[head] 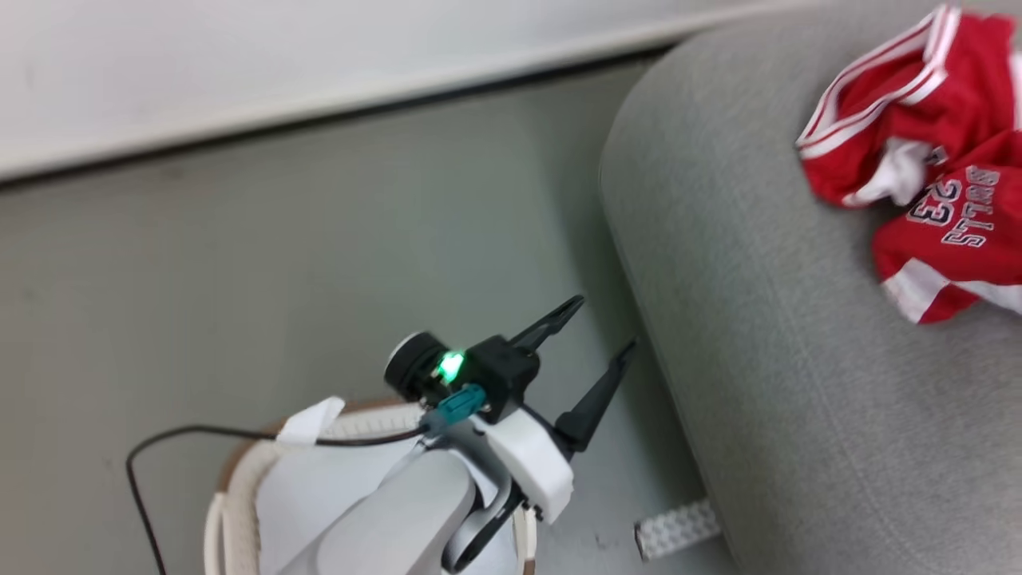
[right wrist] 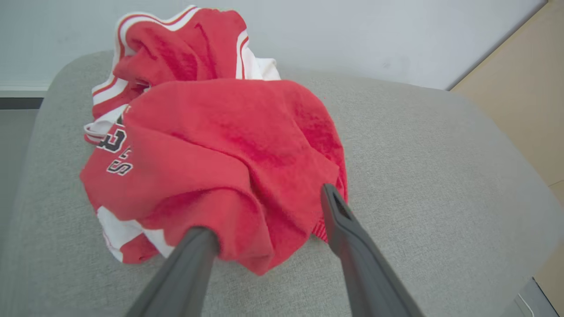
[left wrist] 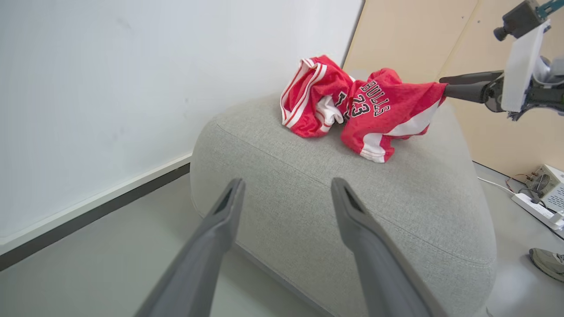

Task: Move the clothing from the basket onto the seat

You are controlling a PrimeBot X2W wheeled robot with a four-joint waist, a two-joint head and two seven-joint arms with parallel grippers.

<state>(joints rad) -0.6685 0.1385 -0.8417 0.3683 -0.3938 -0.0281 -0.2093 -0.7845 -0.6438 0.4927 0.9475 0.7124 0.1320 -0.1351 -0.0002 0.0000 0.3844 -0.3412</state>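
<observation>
The clothing (left wrist: pixel 365 105) lies crumpled on top of the light grey seat (left wrist: pixel 330 198): one red garment with white stripes (left wrist: pixel 308 94), and one with lettering (left wrist: pixel 379 105) beside it. My right gripper (right wrist: pixel 266 211) is open over the seat. A fold of the lettered garment (right wrist: pixel 229 154) hangs between its fingers and covers the left fingertip. My left gripper (head: pixel 599 329) is open and holds nothing, hovering above the floor beside the seat (head: pixel 798 359). The basket (head: pixel 239 471) sits below my left arm, mostly hidden by it. Clothing (head: pixel 934 152) also shows at the head view's upper right.
A white wall with a dark baseboard (head: pixel 319 112) runs behind the grey floor. A white perforated strip (head: pixel 675 527) lies by the seat's base. A power strip (left wrist: pixel 535 209), a small box and a shoe (left wrist: pixel 548 262) are on the floor beyond the seat. A wooden panel (left wrist: pixel 418 35) stands behind.
</observation>
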